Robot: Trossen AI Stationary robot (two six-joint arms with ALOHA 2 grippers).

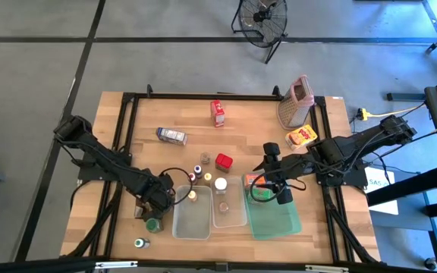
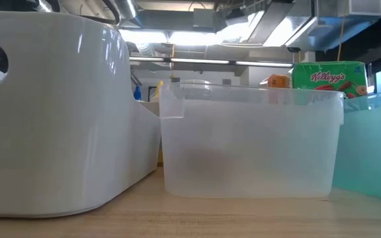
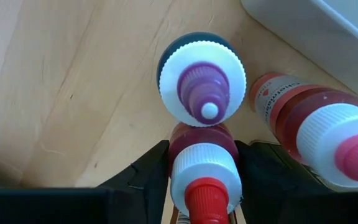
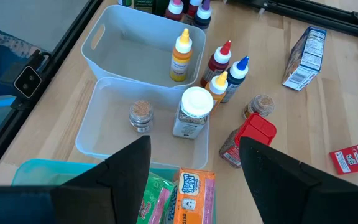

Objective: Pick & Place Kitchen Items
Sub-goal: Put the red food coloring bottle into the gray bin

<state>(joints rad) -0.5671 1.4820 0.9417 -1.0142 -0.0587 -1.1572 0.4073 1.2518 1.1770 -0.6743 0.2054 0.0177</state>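
The table (image 1: 165, 114) is pale wood with a matt, faintly grained top, framed in black metal, and the three tubs (image 4: 104, 118) on it are plastic, one opaque white and two translucent — smooth, with a soft sheen. The little bottles (image 3: 202, 79) look like glossy plastic with ribbed white caps, while the cartons (image 1: 217, 112) are printed card. The grater (image 1: 294, 106) is dull perforated metal — its top pink plastic.

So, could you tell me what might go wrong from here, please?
The left gripper straddles a red-tipped bottle, with a purple-tipped bottle and a pink-tipped bottle close beside it; closing or lifting could knock either over. The grip sits near the cap, so the bottle might tilt or slip.
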